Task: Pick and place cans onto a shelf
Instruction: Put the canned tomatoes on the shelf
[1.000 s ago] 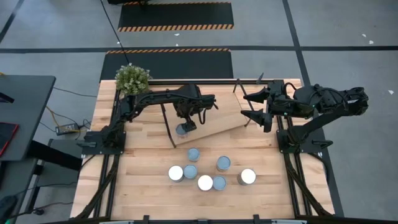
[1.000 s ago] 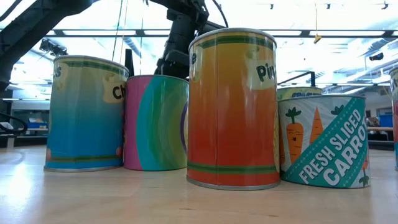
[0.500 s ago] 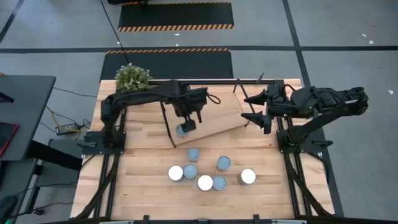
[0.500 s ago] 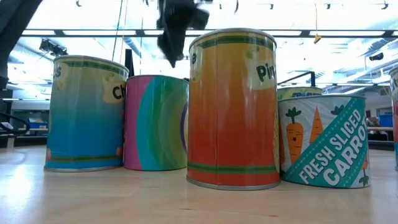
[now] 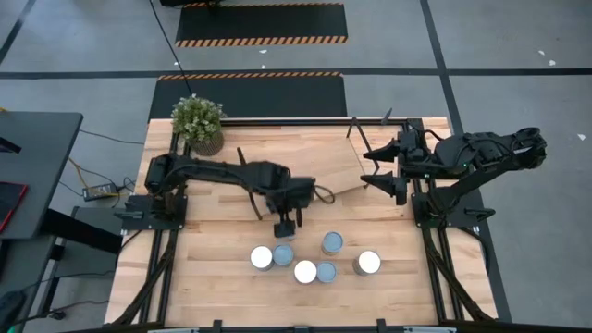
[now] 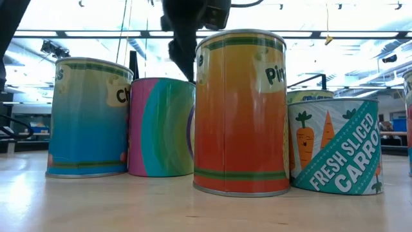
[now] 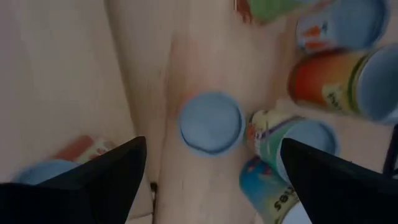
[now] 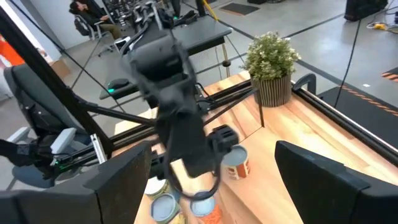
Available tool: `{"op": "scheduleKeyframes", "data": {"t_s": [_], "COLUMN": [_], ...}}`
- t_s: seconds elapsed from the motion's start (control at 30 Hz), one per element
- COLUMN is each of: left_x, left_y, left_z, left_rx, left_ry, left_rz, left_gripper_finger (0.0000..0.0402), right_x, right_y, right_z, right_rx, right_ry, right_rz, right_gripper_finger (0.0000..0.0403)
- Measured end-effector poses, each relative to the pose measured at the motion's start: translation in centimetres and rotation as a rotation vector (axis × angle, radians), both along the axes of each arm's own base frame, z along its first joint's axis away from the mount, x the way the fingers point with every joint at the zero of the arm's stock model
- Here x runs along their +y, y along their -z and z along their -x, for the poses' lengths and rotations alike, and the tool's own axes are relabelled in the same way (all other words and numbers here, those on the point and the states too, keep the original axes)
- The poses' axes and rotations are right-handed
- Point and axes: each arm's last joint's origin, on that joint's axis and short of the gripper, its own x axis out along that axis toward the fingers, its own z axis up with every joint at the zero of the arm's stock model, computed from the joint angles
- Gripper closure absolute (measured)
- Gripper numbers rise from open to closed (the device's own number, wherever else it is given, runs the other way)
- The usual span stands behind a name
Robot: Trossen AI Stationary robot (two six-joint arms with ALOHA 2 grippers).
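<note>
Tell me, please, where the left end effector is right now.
In the high view the left end effector hangs mid-table over a blue-topped can, just behind the can cluster and in front of the shelf.

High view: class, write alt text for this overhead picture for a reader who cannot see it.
Seen from above, the left gripper hangs open over a can in a cluster of cans on a wooden table. The right gripper, also open, waits by the tilted light-wood shelf; a potted plant stands at the far left corner.

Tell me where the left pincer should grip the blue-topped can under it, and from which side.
Its round side wall, from straight above: the can stands upright, lid up, between the fingers of the open left pincer. A neighbouring can crowds one side.
</note>
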Motion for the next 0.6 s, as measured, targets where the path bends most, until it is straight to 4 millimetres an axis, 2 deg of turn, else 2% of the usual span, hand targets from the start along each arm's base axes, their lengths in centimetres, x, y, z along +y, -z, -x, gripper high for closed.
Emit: {"op": "scheduleKeyframes", "data": {"t_s": [0.2, 0.33, 0.6], "left_x": [-2.2, -3.6, -6.6], "left_y": [1.6, 1.9, -0.7], "left_z": [0.8, 1.1, 1.9], "left_rx": [0.055, 0.066, 0.093], "left_ry": [0.081, 0.079, 0.05], "left_rz": [-0.057, -0.09, 0.014], "left_gripper_finger": [0.0026, 0.0026, 0.0026], "right_x": [0.0, 0.2, 0.9], "right_y": [-0.1, 0.2, 0.8], "right_z": [-0.1, -0.6, -1.5], "right_rx": [-0.012, 0.007, 0.047], "right_ry": [0.003, 0.002, -0.035], "right_rz": [-0.002, 0.006, 0.015], "right_gripper_finger": [0.0054, 0.0054, 0.0054]}}
